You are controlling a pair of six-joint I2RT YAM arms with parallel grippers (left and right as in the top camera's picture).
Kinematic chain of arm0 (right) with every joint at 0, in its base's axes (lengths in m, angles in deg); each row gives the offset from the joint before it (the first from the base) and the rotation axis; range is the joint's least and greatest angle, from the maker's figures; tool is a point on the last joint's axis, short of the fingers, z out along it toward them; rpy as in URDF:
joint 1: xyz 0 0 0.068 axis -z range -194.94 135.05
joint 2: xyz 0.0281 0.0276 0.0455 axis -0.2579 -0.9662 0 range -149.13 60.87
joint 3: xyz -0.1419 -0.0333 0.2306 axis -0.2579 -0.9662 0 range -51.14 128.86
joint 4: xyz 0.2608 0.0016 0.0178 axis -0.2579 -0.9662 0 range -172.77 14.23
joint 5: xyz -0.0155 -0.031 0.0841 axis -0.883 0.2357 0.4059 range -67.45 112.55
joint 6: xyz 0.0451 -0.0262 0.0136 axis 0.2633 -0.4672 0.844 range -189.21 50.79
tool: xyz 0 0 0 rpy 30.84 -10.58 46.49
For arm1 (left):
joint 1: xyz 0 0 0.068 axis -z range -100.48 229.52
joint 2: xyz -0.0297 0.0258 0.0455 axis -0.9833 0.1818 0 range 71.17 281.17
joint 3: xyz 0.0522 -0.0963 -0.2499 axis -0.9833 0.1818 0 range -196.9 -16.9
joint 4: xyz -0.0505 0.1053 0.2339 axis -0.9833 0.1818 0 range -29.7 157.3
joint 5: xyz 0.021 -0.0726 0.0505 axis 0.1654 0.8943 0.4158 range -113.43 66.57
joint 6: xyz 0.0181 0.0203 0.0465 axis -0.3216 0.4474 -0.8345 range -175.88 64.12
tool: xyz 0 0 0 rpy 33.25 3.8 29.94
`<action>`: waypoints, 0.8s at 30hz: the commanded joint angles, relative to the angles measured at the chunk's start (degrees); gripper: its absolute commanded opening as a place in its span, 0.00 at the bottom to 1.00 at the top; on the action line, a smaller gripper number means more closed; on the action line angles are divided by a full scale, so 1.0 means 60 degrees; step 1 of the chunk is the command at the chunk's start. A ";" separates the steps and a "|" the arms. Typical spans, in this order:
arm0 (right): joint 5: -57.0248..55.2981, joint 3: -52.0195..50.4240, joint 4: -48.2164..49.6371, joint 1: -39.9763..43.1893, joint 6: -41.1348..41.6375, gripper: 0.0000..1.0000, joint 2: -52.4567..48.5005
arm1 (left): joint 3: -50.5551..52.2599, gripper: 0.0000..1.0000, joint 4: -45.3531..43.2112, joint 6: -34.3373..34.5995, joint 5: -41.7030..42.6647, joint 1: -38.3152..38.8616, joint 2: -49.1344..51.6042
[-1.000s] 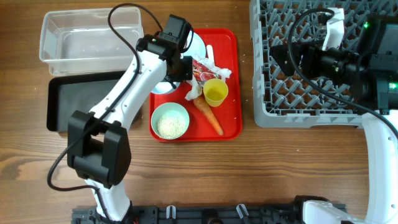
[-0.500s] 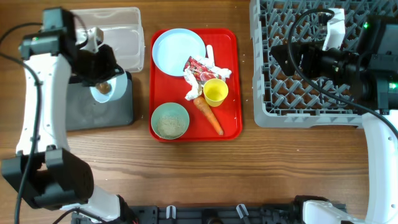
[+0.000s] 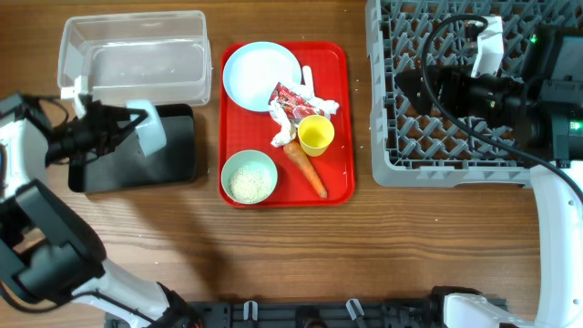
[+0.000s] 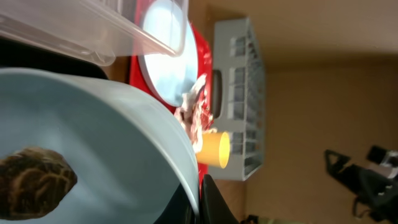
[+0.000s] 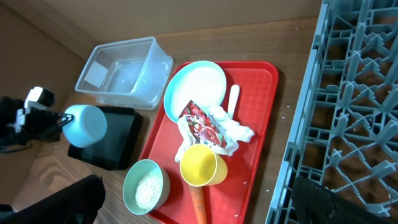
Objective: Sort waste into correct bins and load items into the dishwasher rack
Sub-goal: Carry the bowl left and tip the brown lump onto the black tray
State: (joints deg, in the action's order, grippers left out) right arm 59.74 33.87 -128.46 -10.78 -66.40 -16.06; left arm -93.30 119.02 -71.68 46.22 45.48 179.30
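Step in hand, by looks of it: food scrap being dumped. Left tool point(image 3: 135, 126) clamped on rim of bowl point(image 3: 151, 133), bowl tipped on side over black tray point(image 3: 175, 168), just below tub point(image 3: 137, 55). Brown lump point(image 4: 34, 174) seen inside bowl in wrist view, not yet dropped. Right tool point(image 3: 414, 88) spread wide, nothing held, parked over rack point(image 3: 455, 150). Next, probably: more tilt or a shake needed so lump falls into black tray, then bowl carried across counter to rack. Rice bowl point(image 3: 249, 176), cup point(image 3: 316, 134), carrot point(image 3: 308, 169), wrapper point(image 3: 293, 98) sat on red tray point(image 3: 339, 155).
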 commanded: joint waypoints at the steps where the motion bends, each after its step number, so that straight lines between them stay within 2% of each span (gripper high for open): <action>1: -0.0055 0.0127 -0.0062 -0.0040 0.0073 1.00 -0.0084 | 0.0266 0.04 -0.0412 -0.0335 0.1778 -0.0382 0.0616; 6: -0.0055 0.0127 -0.0200 -0.0040 0.0499 1.00 -0.0084 | 0.0266 0.04 -0.0812 -0.0208 0.3446 -0.0499 0.1169; 10: -0.0051 0.0127 -0.0222 -0.0040 0.0820 1.00 -0.0084 | 0.0270 0.04 -0.1067 0.1013 0.3450 -0.0499 0.1162; 16: -0.0051 0.0127 -0.0244 -0.0040 0.1060 1.00 -0.0084 | 0.0270 0.04 -0.0452 0.2535 0.3446 -0.0670 0.1162; 20: -0.0058 0.0127 -0.0226 -0.0040 0.1060 1.00 -0.0084 | 0.0270 0.04 -0.0634 0.2528 0.2619 -0.0714 0.1162; 24: -0.0058 0.0127 -0.0229 -0.0040 0.1038 1.00 -0.0084 | 0.0270 0.04 -0.0688 0.2463 0.2626 -0.0710 0.1162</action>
State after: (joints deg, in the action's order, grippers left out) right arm 59.76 33.87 -129.81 -10.78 -60.80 -16.06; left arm -91.99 115.26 -57.62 62.61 41.52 185.77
